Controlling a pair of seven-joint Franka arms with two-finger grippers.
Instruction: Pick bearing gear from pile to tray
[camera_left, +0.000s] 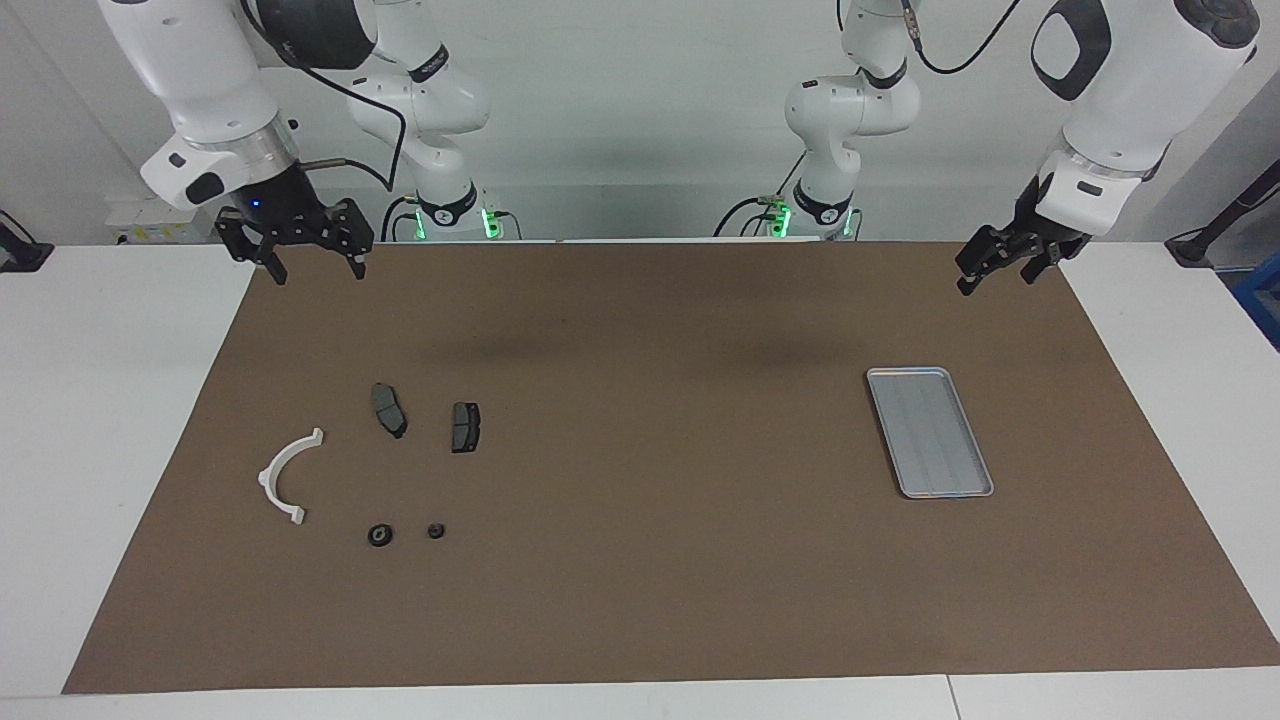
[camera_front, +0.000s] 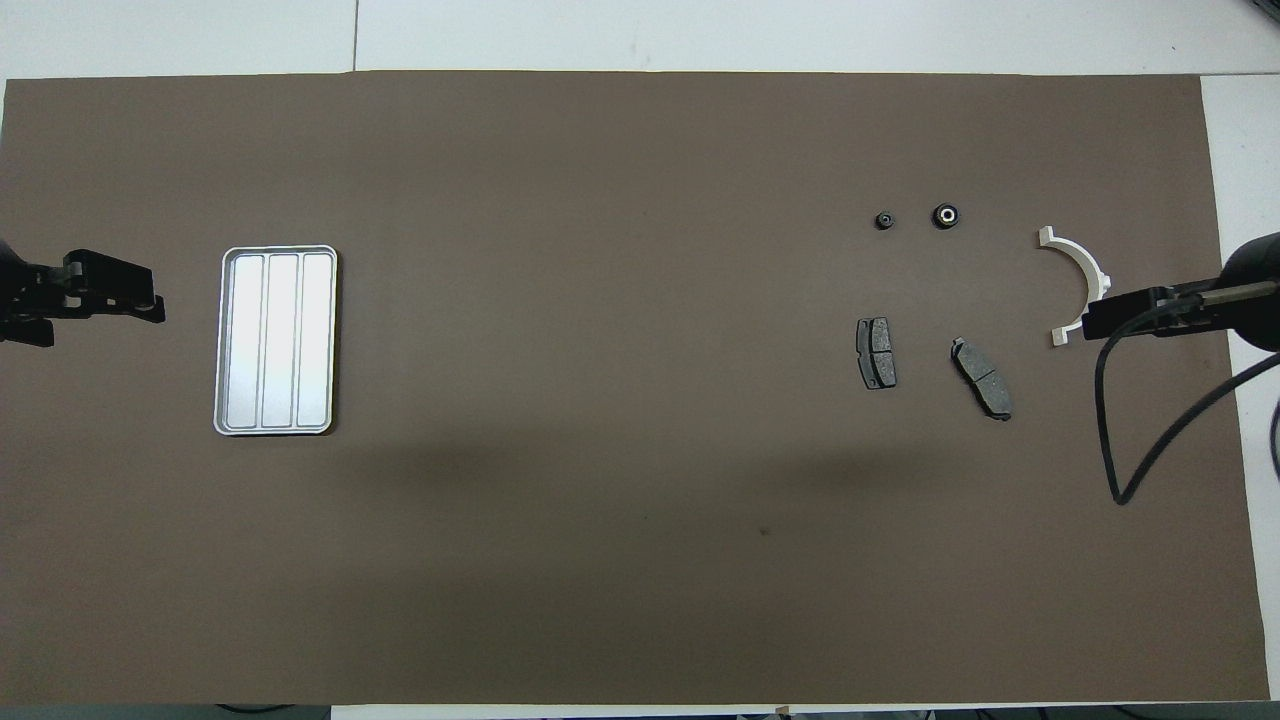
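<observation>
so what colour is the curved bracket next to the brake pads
White. The bracket shows best in the facing view, against the brown mat.

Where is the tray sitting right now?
The tray lies flat and empty on the brown mat toward the left arm's end of the table, well apart from the pile of parts at the right arm's end.

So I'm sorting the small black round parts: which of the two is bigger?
The round piece nearer the white bracket is bigger, with a pale centre; its neighbour is smaller.
</observation>
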